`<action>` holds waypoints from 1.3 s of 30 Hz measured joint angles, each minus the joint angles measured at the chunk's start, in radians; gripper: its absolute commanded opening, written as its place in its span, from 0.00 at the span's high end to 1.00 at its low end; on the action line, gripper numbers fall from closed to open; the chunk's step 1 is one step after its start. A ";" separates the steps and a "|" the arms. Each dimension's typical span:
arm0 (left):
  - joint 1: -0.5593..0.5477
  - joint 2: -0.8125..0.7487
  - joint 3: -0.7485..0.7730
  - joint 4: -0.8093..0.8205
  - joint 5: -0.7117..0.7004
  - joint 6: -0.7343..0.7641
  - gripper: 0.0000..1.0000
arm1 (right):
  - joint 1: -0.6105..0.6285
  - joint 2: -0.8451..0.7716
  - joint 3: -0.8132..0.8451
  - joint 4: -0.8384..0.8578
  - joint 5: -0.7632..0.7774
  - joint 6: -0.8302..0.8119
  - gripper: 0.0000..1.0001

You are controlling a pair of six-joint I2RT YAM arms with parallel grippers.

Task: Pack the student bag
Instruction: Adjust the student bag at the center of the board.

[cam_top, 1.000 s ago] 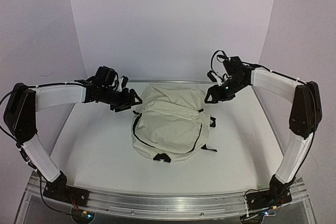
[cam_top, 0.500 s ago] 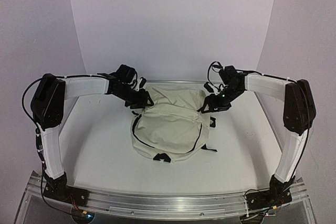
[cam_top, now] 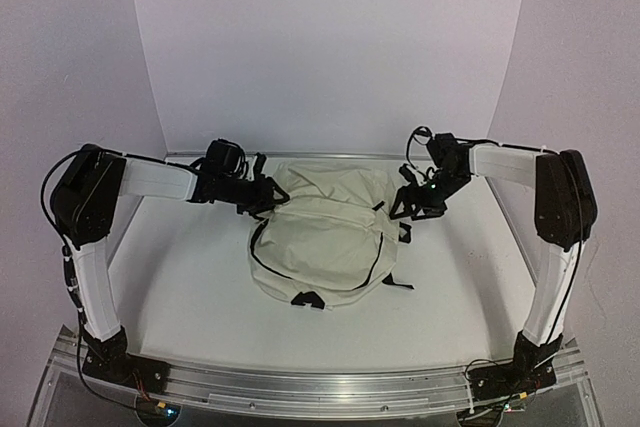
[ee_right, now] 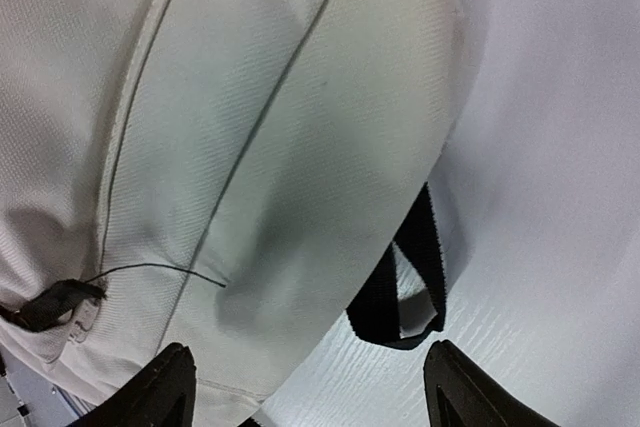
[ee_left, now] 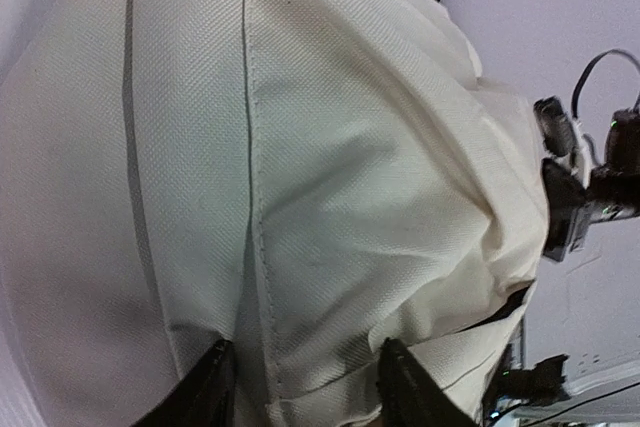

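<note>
- At the middle of the desk (cam_top: 180, 287), lying flat between the two arms: the student bag (cam_top: 325, 237), cream fabric, with a black zipper (cam_top: 379, 255) curving down the side nearest the right arm.
- Set against the bag's far left corner: the left hand (cam_top: 262, 197), fingers (ee_left: 212, 392) partway apart, straddling a bunched fold of cream cloth beside a stitched seam.
- Cannot tell whether that fold is truly pinched or merely lies between the fingers.
- Set against the bag's far right corner: the right hand (cam_top: 408, 205), fingers (ee_right: 165, 387) spread wide, gripping nothing.
- Between those right fingers, seen from the wrist: a rounded edge of the bag, and a black strap loop (ee_right: 415, 287) lying on bare desk just beside it.
- At the bag's near edge, touching the desk: a black buckle (cam_top: 307, 299).
</note>
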 measured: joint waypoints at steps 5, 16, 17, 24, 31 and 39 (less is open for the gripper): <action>-0.017 -0.065 -0.082 0.063 -0.045 -0.019 0.27 | 0.002 0.000 -0.085 0.006 -0.137 0.003 0.17; 0.009 -0.190 -0.124 -0.205 -0.133 -0.022 0.24 | 0.003 0.044 -0.122 -0.004 -0.316 0.017 0.36; 0.016 -0.188 -0.124 -0.206 -0.130 -0.022 0.23 | 0.003 0.052 -0.105 -0.006 -0.322 0.024 0.36; 0.041 -0.144 -0.126 -0.134 -0.045 -0.041 0.34 | 0.003 0.091 -0.007 0.009 -0.353 0.062 0.27; 0.006 -0.124 -0.138 -0.022 0.004 -0.050 0.56 | 0.012 0.138 0.008 0.011 -0.409 0.084 0.28; -0.022 -0.089 -0.138 0.094 0.048 -0.117 0.67 | 0.002 0.186 0.199 -0.067 -0.420 0.151 0.37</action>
